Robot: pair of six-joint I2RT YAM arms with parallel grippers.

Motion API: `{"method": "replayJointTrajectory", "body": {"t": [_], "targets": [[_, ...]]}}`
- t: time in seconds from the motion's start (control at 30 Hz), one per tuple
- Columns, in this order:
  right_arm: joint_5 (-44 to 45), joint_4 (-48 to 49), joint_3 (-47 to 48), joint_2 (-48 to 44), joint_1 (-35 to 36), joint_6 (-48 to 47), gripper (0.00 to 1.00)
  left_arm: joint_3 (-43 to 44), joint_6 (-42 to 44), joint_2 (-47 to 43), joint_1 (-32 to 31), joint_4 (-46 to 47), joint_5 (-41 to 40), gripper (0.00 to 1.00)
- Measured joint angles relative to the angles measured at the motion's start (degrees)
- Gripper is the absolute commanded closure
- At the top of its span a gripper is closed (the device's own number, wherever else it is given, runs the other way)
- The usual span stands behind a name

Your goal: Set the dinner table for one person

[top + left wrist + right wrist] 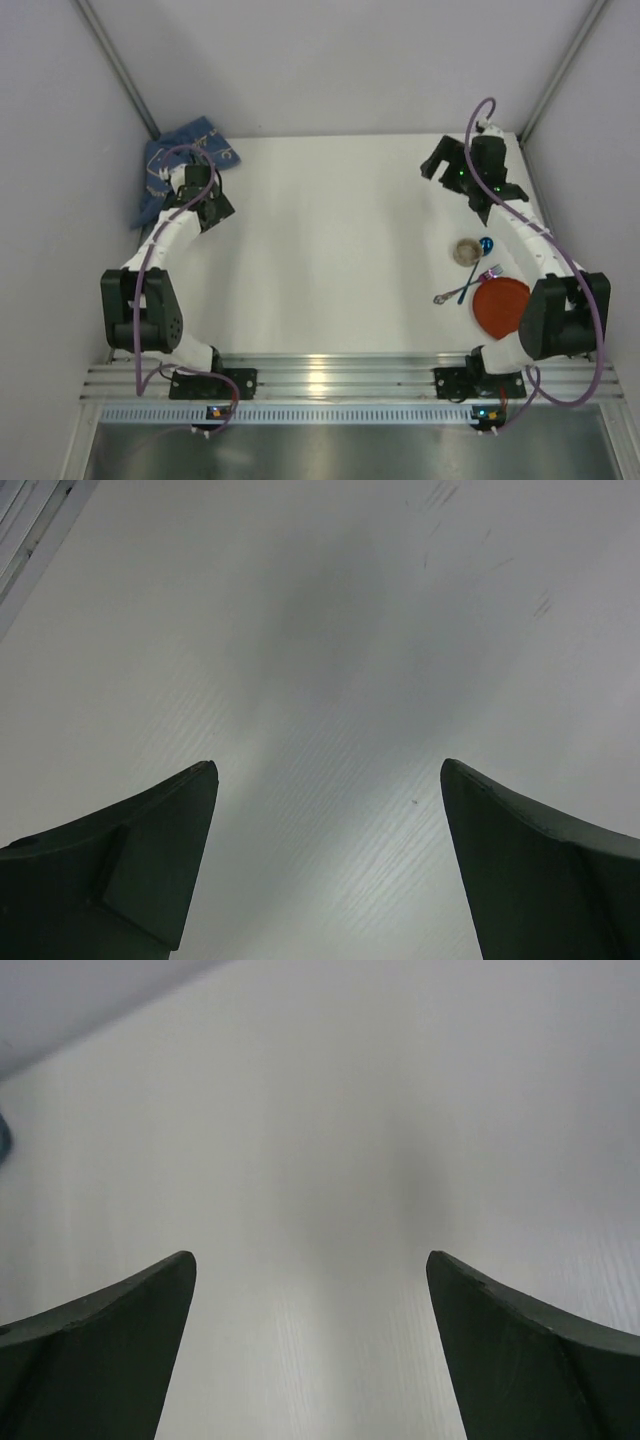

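The dinner table is a large white top. On its right side lie a red plate, a small round cup, a blue spoon and a purple fork. My left gripper is open and empty at the far left, just right of the blue patterned mat. In the left wrist view my gripper has only bare tabletop between its fingers. My right gripper is open and empty at the far right, beyond the cup. In the right wrist view it is over bare table.
Grey walls enclose the table on the left, back and right. The mat lies crumpled in the far left corner, partly over the table edge. A metal rail with both arm bases runs along the near edge.
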Motion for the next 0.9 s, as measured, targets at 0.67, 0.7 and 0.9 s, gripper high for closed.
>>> {"method": "replayJointTrajectory", "body": {"t": [0.67, 0.7, 0.9], "targets": [[-8.4, -30.0, 1.2, 3.5, 1.6, 3.1, 0.0, 18.7, 5.8, 29.3, 10.9, 5.9, -1.8, 0.03], [-8.4, -30.0, 1.2, 3.9, 1.6, 3.1, 0.0, 20.0, 5.9, 30.3, 11.7, 5.9, -1.6, 0.04], [-8.7, -31.3, 2.0, 6.3, 1.6, 3.0, 0.0, 28.3, 7.3, 37.2, 14.3, 5.8, -1.5, 0.05]]}}
